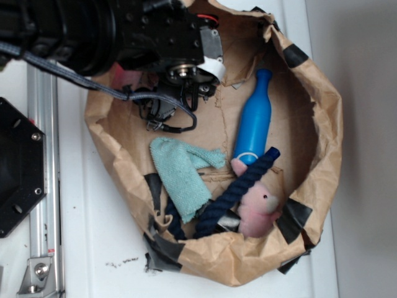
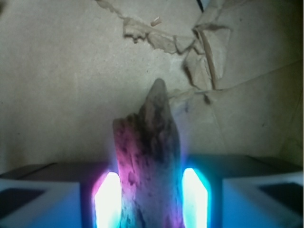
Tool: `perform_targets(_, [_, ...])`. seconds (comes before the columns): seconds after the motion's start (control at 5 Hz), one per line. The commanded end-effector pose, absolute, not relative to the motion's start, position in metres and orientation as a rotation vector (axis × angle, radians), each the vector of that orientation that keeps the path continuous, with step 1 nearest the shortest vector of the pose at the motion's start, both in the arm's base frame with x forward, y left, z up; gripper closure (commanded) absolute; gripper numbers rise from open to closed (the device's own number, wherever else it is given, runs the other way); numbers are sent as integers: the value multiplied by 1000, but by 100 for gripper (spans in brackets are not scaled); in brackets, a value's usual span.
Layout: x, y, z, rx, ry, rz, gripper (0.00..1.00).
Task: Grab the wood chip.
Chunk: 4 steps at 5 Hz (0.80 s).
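In the wrist view the gripper (image 2: 151,199) is seen clenched on the wood chip (image 2: 148,156), which is pinched between the two glowing fingers (image 2: 107,202) and juts forward over torn brown paper (image 2: 161,40). In the exterior view the arm is held above the far left of a crumpled paper bag (image 1: 322,124) lying on a white counter (image 1: 99,248). Inside the bag, a blue bottle (image 1: 255,118) is laid near the middle, with a teal cloth (image 1: 183,174) to its left, and a navy rope (image 1: 239,189) and pink plush toy (image 1: 259,208) just below it.
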<state>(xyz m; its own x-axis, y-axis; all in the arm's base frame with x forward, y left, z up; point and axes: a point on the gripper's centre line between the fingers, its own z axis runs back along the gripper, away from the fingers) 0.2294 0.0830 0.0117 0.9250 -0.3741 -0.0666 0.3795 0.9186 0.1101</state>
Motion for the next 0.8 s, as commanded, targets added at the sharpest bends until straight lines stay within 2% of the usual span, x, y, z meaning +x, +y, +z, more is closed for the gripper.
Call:
perform_targets(0.0, [231, 86, 21, 136, 13, -337, 100])
perform_targets(0.2, [240, 64, 71, 118, -97, -325, 100])
perform_targets(0.4, [250, 48, 122, 74, -153, -296, 100])
perform_targets(0.6, [255, 46, 154, 38, -156, -267, 100])
